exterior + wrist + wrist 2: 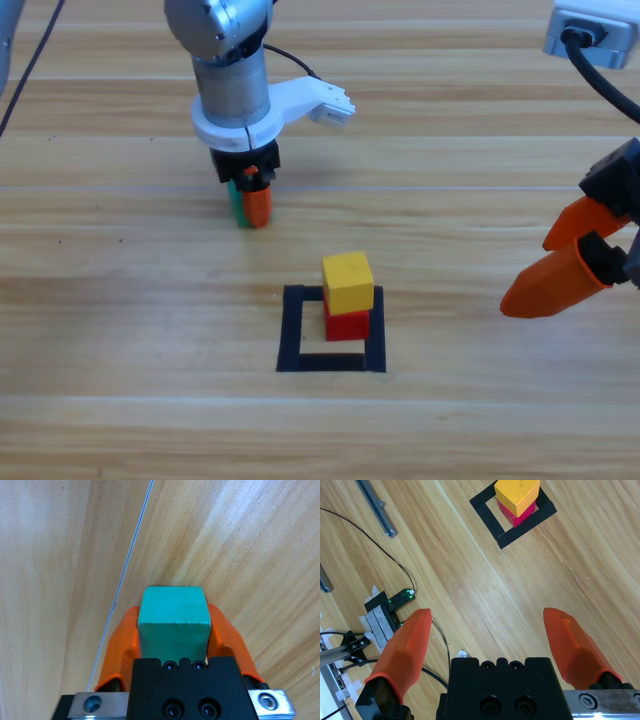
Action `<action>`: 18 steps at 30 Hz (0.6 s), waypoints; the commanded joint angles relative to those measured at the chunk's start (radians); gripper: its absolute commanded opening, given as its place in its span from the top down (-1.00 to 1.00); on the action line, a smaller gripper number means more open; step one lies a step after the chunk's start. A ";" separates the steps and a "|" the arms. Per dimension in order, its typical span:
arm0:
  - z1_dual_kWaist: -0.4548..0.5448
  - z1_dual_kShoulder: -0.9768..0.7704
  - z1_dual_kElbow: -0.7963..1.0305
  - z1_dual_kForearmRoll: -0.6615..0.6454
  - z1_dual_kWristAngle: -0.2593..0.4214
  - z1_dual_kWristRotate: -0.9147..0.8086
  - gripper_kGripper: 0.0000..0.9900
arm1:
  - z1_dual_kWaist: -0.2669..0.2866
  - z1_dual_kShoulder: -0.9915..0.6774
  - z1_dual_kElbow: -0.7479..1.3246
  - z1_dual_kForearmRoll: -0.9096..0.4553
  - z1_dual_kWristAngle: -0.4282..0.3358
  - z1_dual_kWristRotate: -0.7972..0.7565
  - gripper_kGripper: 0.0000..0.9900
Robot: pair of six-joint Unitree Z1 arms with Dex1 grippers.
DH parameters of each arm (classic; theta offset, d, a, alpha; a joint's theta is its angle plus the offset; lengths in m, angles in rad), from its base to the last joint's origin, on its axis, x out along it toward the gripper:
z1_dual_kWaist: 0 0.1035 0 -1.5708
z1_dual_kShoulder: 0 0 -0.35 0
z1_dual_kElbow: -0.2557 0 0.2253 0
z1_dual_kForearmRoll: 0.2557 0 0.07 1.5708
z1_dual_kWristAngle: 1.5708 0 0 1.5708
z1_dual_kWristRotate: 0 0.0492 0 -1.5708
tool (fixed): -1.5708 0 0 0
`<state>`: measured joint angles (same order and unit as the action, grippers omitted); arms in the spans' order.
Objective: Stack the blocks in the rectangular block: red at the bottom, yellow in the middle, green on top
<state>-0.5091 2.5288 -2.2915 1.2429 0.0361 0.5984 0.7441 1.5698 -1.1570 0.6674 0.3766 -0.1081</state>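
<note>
The yellow cube (348,282) rests on the red cube (347,323) in the far right corner of the black tape rectangle (292,335); both show in the right wrist view too, yellow cube (516,493) over red cube (512,514) in the rectangle (487,516). My left gripper (249,205) stands on the table behind and left of the rectangle, shut on the green cube (233,200). In the left wrist view the green cube (173,621) fills the space between the jaws of the left gripper (173,625). My right gripper (545,268) waits open at the right edge, nothing held.
A grey box with a black cable (590,30) sits at the far right corner. In the right wrist view, cables and a small device with green lights (387,607) lie on the table at the left.
</note>
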 commanded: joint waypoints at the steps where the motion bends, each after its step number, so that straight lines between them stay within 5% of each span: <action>1: -0.011 0.073 -0.006 -0.010 -0.012 0.009 0.65 | -0.028 0.006 0.020 -0.023 0.022 -0.010 -1.00; 8: 0.000 0.031 0.001 -0.003 -0.033 -0.086 1.00 | -0.028 0.007 0.019 -0.023 0.022 -0.010 -1.00; 18: 0.000 -0.165 -0.051 0.101 -0.067 -0.583 1.00 | -0.028 0.007 0.019 -0.023 0.022 -0.010 -1.00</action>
<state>-0.5089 2.4580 -2.2953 1.2782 -0.0140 0.1664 0.7441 1.5698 -1.1570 0.6674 0.3766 -0.1081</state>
